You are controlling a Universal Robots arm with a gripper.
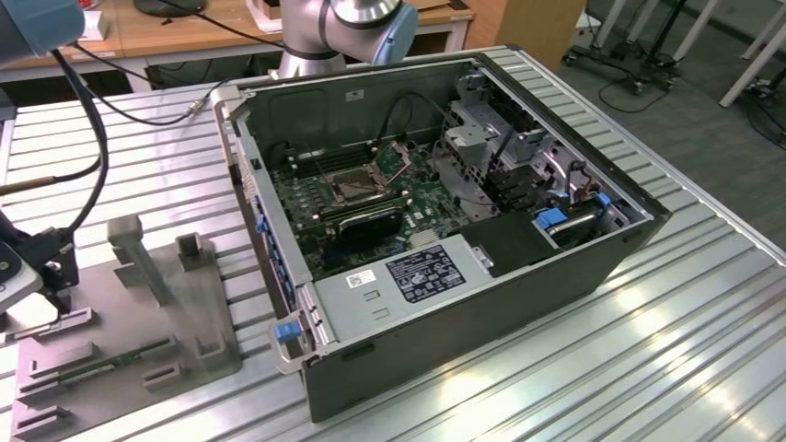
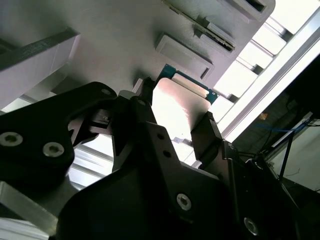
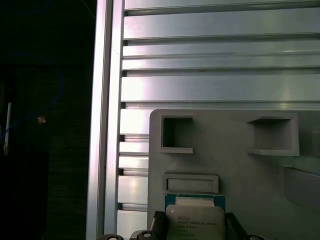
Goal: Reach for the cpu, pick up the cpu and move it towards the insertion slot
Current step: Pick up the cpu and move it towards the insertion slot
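Two fingers [image 2: 209,134] clamp the cpu [image 2: 181,102]: pick-up step in hand

In both wrist views the gripper [image 3: 195,225] has its black jaws pressed against opposite edges of the cpu, so I judge it closed on the chip. The cpu sits over the grey tray [image 3: 240,165], which lies at the exterior view's left. It is well apart from the insertion slot [image 1: 349,189] on the green motherboard [image 1: 411,226] inside the open computer case [image 1: 491,295]. The grasp looks made, and the carry is not yet under way. Moving to the slot calls for a lift clear of the tray's raised blocks, a level chip, and passage over the case wall. Whether the cpu is off its recess is hard to make out: the finger bodies hide its underside, and the first wrist view cuts the chip off partway.
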